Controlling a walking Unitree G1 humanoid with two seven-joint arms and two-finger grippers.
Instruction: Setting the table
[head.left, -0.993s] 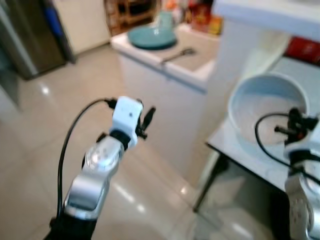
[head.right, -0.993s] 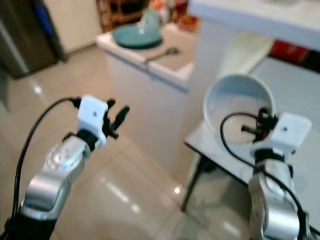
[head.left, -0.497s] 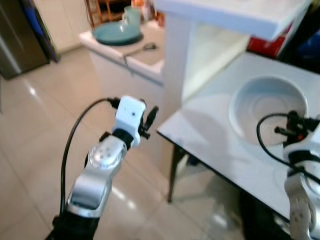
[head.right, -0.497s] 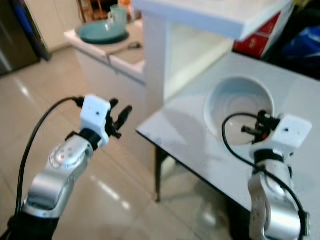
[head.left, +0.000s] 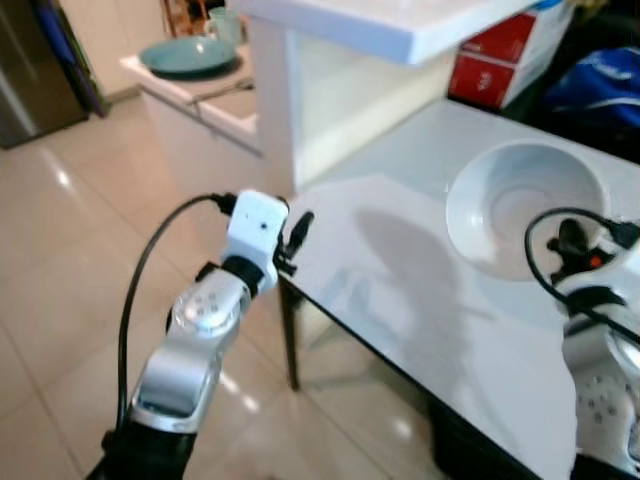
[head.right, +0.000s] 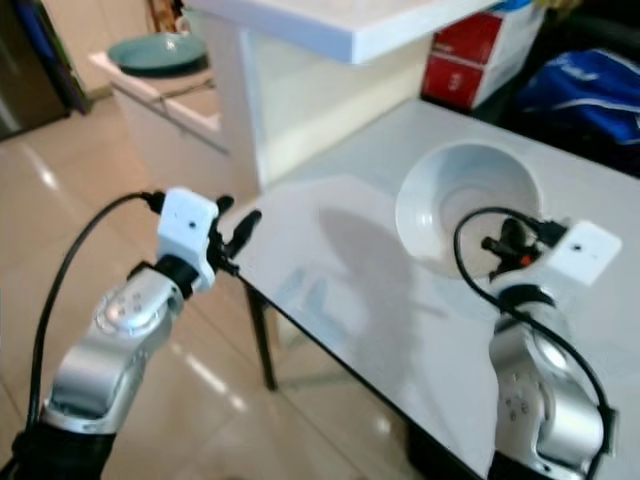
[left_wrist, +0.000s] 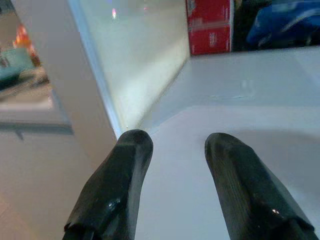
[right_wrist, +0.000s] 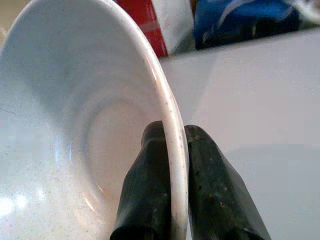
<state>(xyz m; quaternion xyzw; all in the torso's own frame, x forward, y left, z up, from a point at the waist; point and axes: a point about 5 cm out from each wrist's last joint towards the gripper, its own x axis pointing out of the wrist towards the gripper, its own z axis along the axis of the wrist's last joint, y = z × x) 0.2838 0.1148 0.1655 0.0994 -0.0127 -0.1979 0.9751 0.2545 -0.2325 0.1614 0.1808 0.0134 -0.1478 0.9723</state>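
From the head views, we carry the deep white ceramic bowl (head.right: 462, 205) over the glossy white table (head.right: 350, 290), gripped at its near rim by our right gripper (head.right: 505, 247). Our left gripper (head.left: 292, 240) hovers empty at the table's corner, fingers apart. At the right wrist, both fingers (right_wrist: 150, 195) pinch the rim; we should level it, lower gently, then release.

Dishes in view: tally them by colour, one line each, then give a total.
White: 1, the bowl pinched at its rim by the right end effector.
Teal: 2, the plate and the mug behind it on the far counter.
Total: 3
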